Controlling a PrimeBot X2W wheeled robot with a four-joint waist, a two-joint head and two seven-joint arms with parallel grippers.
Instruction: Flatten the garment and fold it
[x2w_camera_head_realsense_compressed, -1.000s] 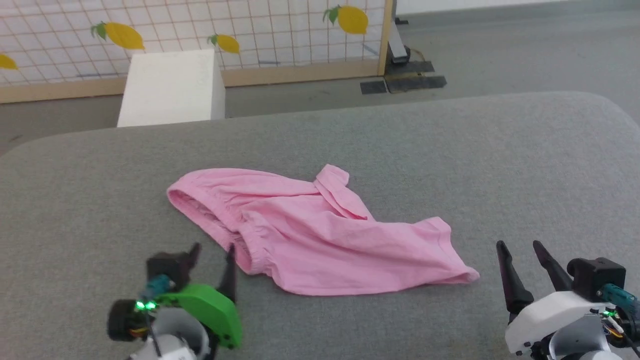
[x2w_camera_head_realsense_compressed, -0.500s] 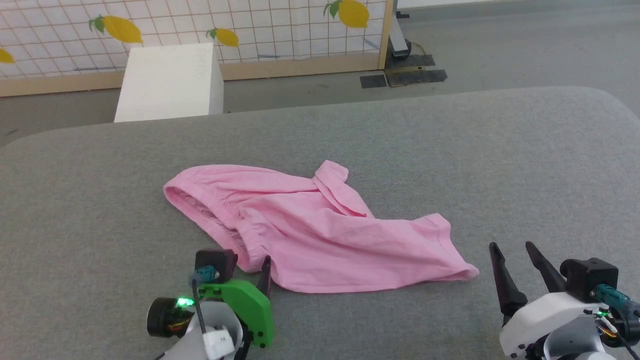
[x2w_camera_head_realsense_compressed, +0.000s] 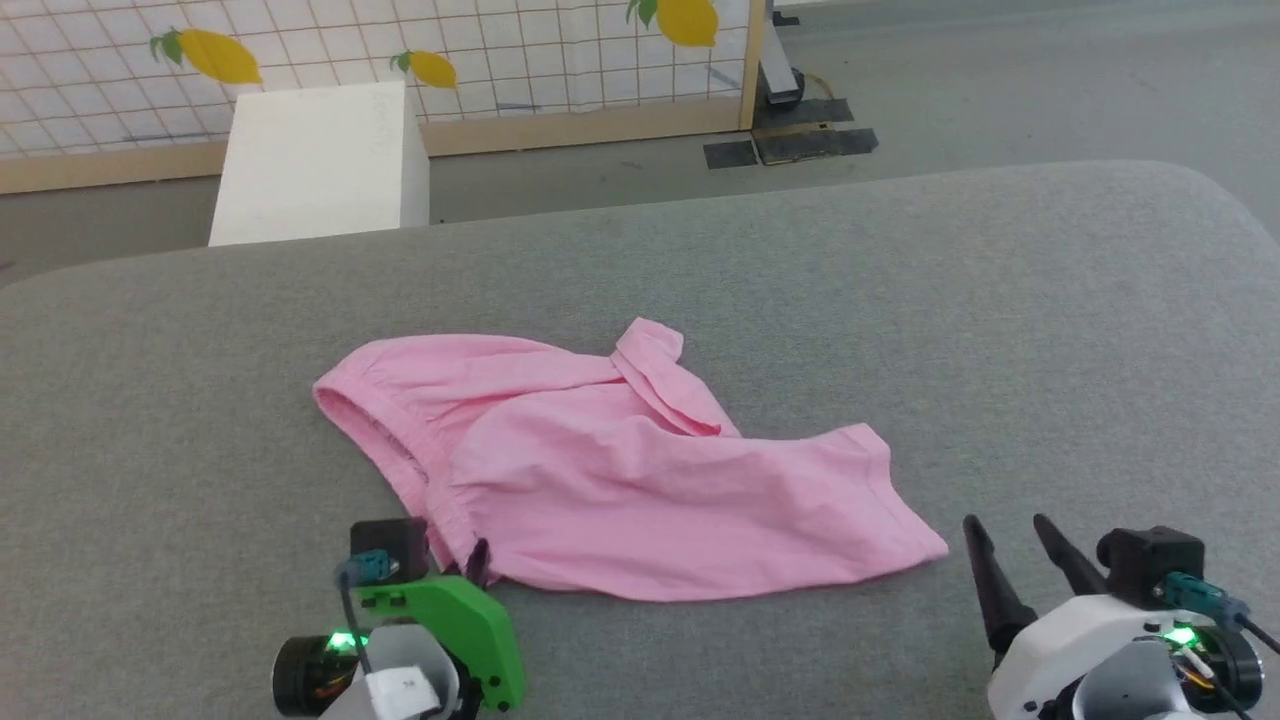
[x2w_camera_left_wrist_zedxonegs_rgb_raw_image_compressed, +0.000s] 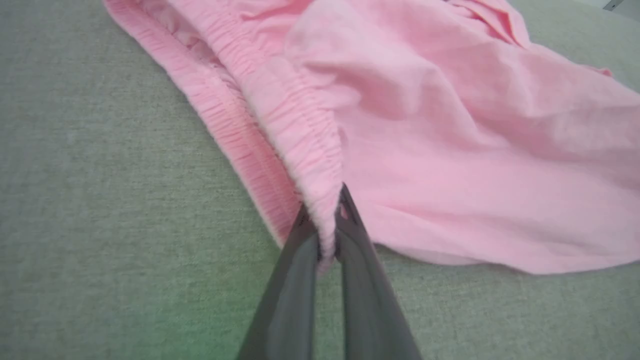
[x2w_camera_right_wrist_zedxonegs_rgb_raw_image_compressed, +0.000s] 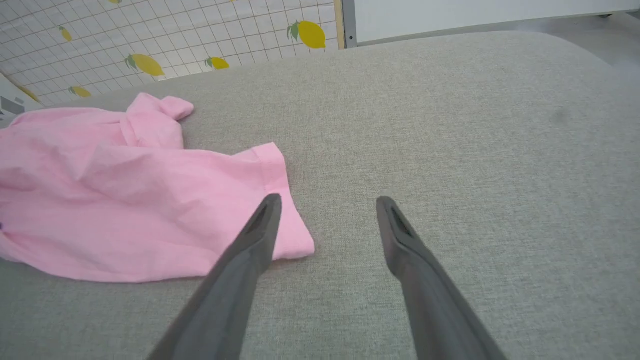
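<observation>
My left hand (x2w_camera_left_wrist_zedxonegs_rgb_raw_image_compressed: 323, 205) has come in from the open worktop (x2w_camera_head_realsense_compressed: 900, 300) to the near end of the waistband (x2w_camera_left_wrist_zedxonegs_rgb_raw_image_compressed: 300, 130), and its fingers, spread wide a second ago, are now pressed together on that gathered edge. The cloth just past the pinch has bunched up a little with it.

I judge the task barely started. The garment (x2w_camera_head_realsense_compressed: 650, 480) lies rumpled on the grey worktop, running from directly in front of my left hand across to just beside the left finger of my right hand (x2w_camera_head_realsense_compressed: 1004, 525). The waistband gapes open beyond the left fingertips, one leg is flipped back over the body further out, and creases run through the near panel. Nothing is flattened and no fold is made. All I have is a first grip on one corner. It still needs to be spread out, smoothed and folded.

The left hand sits low, fingers nearly flat along the worktop and pointing away from me, with the elastic nipped between the tips. The right hand hangs well above the surface with its fingers wide apart and nothing between them. The hemmed leg corner (x2w_camera_right_wrist_zedxonegs_rgb_raw_image_compressed: 295, 245) lies below its left finger, and the two do not touch.
</observation>
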